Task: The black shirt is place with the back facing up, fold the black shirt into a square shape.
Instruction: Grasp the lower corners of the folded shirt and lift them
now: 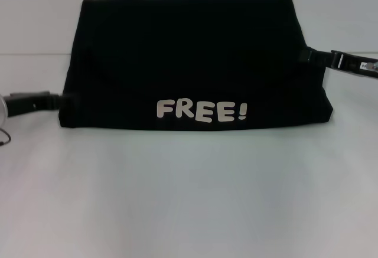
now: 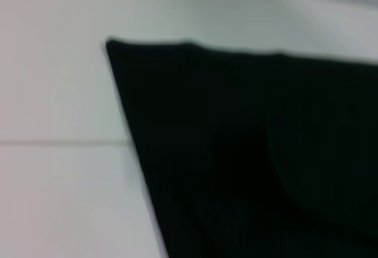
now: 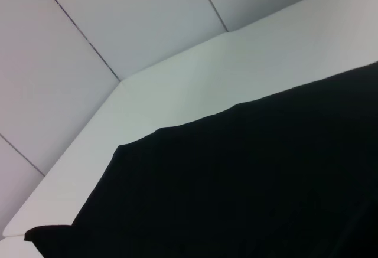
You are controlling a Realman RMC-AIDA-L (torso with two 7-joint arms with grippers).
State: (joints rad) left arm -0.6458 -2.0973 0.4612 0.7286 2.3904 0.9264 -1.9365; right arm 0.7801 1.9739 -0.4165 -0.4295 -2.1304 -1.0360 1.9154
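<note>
The white desk carries the black shirt, already folded into a wide band with its long axis running from 9 to 3 o'clock in the head view. White "FREE!" lettering sits along its near edge, toward 6 o'clock. Bare desk lies open on all sides, widest toward 6 o'clock.

The left claw is at 9 o'clock, hovering over the band's left edge by its near corner; the right claw is at 3 o'clock, well above the right edge and farther back. Each arm is nearest its own short end, so the band lies inward from both. Whether either claw is apart or clamped on cloth, I cannot tell. Squaring it probably means bringing one short end across toward the other.
</note>
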